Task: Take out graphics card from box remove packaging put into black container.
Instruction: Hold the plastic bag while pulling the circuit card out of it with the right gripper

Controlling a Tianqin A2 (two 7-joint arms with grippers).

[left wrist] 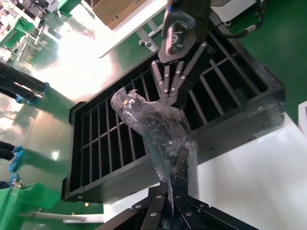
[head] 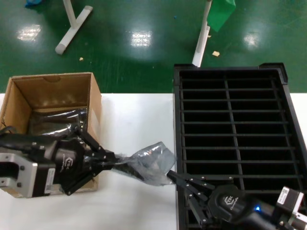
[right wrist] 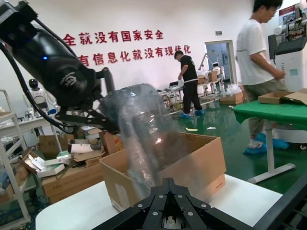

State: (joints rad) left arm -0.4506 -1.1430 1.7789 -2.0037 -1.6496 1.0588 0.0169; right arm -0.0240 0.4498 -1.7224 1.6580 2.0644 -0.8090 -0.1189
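Here both grippers, left gripper (head: 111,158) and right gripper (head: 173,176), pinch the packaging (head: 146,163).

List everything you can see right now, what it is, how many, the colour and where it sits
packaging: one, smoky grey bag with something dark inside, stretched between both grippers above the white table.
box: one, brown, on the table's left, more grey bags inside.
black container: one, black, slotted, on the right.
People: two, in the background of the right wrist view.
left gripper: black, by the box, shut on the bag's end.
right gripper: black, at the container's near edge, shut on the bag's other end.
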